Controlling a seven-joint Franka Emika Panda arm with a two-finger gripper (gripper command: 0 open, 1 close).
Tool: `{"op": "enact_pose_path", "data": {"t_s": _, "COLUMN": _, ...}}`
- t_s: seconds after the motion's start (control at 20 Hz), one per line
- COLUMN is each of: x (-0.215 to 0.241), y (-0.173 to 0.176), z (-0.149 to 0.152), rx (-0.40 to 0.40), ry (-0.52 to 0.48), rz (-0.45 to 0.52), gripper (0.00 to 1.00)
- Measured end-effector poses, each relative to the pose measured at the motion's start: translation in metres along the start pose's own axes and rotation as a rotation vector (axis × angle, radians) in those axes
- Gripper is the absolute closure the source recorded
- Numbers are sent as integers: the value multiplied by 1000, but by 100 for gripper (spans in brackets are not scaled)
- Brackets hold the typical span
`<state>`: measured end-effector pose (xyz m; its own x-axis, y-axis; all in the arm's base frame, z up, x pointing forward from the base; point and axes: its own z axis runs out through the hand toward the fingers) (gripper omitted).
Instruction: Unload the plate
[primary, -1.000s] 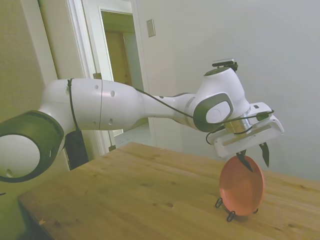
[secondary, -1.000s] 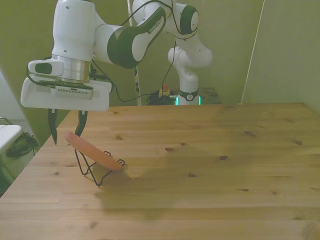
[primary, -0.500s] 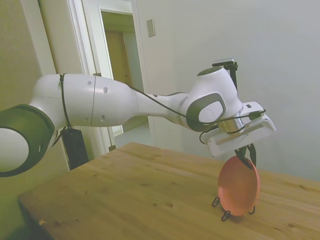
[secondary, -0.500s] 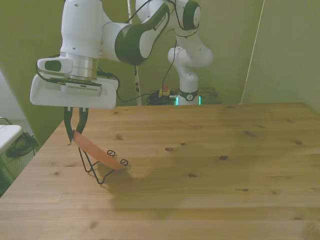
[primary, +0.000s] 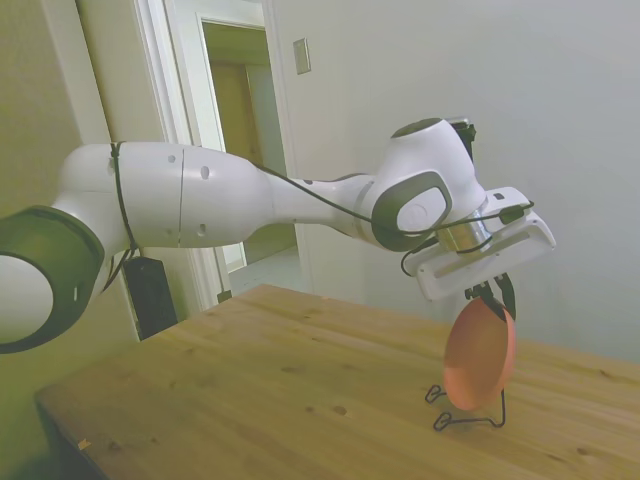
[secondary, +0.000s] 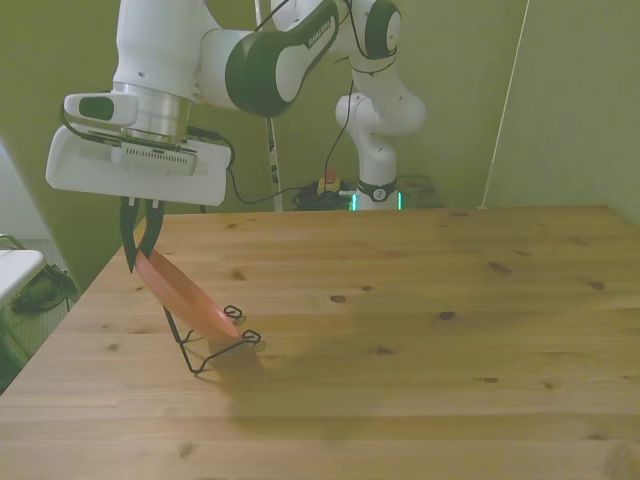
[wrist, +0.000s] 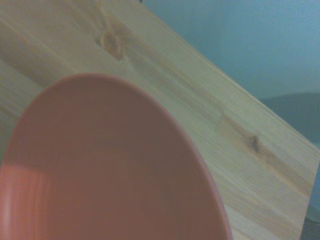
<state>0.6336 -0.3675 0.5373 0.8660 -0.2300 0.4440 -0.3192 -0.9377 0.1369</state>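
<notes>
The salmon-pink plate (primary: 478, 357) (secondary: 185, 293) hangs tilted on edge, its top rim pinched by my gripper (primary: 492, 297) (secondary: 139, 240), which is shut on it. In the side view its lower edge sits a little above the thin black wire stand (primary: 468, 418). The front view shows the plate's lower part still close to the stand (secondary: 212, 350); whether they touch I cannot tell. The wrist view is filled by the plate's inner face (wrist: 100, 170) over the wooden table (wrist: 215, 115).
The wire stand is near the table's edge at the front view's left. The wooden table top (secondary: 420, 330) stretches wide toward the front view's right. A doorway (primary: 245, 150) and wall lie behind the arm in the side view.
My gripper went from open around the plate's top rim to shut on it, then rose. The plate lifted and tipped more upright, coming up off the wire stand.
</notes>
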Motion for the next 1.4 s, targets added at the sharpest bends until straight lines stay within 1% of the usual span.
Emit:
{"op": "enact_pose_path", "data": {"t_s": 0.1, "x": 4, "y": -16, "z": -18, "rx": 48, "ry": -20, "rz": 47, "gripper": 100}}
{"op": "enact_pose_path", "data": {"t_s": 0.25, "x": 6, "y": -53, "z": -41, "rx": 166, "ry": -71, "rz": 120, "gripper": 100}}
{"op": "enact_pose_path", "data": {"t_s": 0.35, "x": 3, "y": -78, "z": -46, "rx": 248, "ry": -117, "rz": 146, "gripper": 100}}
{"op": "enact_pose_path", "data": {"t_s": 0.4, "x": 1, "y": -88, "z": -44, "rx": 285, "ry": -143, "rz": 149, "gripper": 100}}
{"op": "enact_pose_path", "data": {"t_s": 0.5, "x": -9, "y": -108, "z": -29, "rx": 346, "ry": -200, "rz": 152, "gripper": 100}}
{"op": "enact_pose_path", "data": {"t_s": 0.7, "x": -38, "y": -137, "z": 21, "rx": 422, "ry": -322, "rz": 149, "gripper": 100}}
{"op": "enact_pose_path", "data": {"t_s": 0.9, "x": -70, "y": -148, "z": 76, "rx": 425, "ry": -420, "rz": 126, "gripper": 100}}
{"op": "enact_pose_path", "data": {"t_s": 1.0, "x": -83, "y": -150, "z": 101, "rx": 411, "ry": -437, "rz": 123, "gripper": 100}}
{"op": "enact_pose_path", "data": {"t_s": 1.1, "x": -90, "y": -150, "z": 118, "rx": 394, "ry": -444, "rz": 123, "gripper": 100}}
{"op": "enact_pose_path", "data": {"t_s": 1.2, "x": -94, "y": -150, "z": 127, "rx": 382, "ry": -450, "rz": 120, "gripper": 100}}
{"op": "enact_pose_path", "data": {"t_s": 1.25, "x": -96, "y": -149, "z": 131, "rx": 363, "ry": -450, "rz": 108, "gripper": 0}}
{"op": "enact_pose_path", "data": {"t_s": 1.4, "x": -97, "y": -152, "z": 134, "rx": 338, "ry": -446, "rz": 84, "gripper": 0}}
